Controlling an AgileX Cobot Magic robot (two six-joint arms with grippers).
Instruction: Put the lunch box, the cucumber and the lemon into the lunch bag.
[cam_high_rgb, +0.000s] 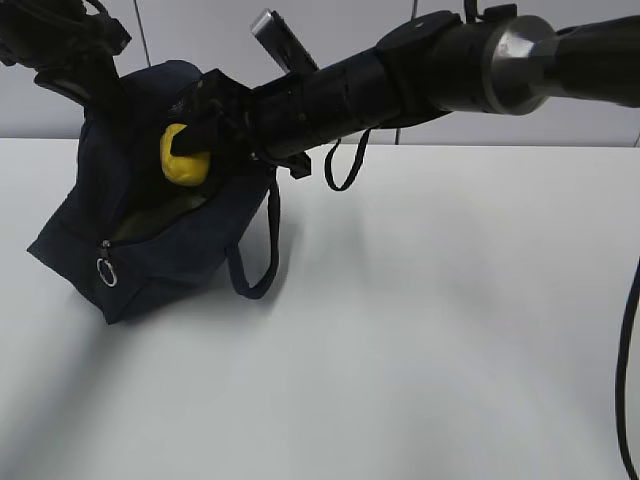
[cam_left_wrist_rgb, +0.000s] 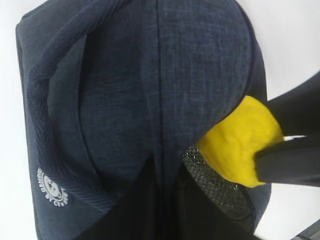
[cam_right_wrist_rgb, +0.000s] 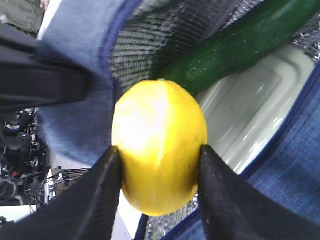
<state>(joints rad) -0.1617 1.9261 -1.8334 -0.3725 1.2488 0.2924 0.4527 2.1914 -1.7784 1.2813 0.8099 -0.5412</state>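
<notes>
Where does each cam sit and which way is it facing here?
Exterior: in front of the table, slanting down at the lunch bag; both arms show.
Left wrist: on the left arm, facing the bag's outer fabric; left end effector not clearly visible.
Right wrist: on the right arm, looking into the bag at the cucumber and lunch box; right end effector grips the lemon.
Shared: lemon and bag in all three.

Exterior camera looks down at a slant across the desk (cam_high_rgb: 420, 330), lunch bag (cam_high_rgb: 150, 250) at ten o'clock; both wrist cameras sit close against that bag; all three views share the lemon (cam_high_rgb: 184, 157).
</notes>
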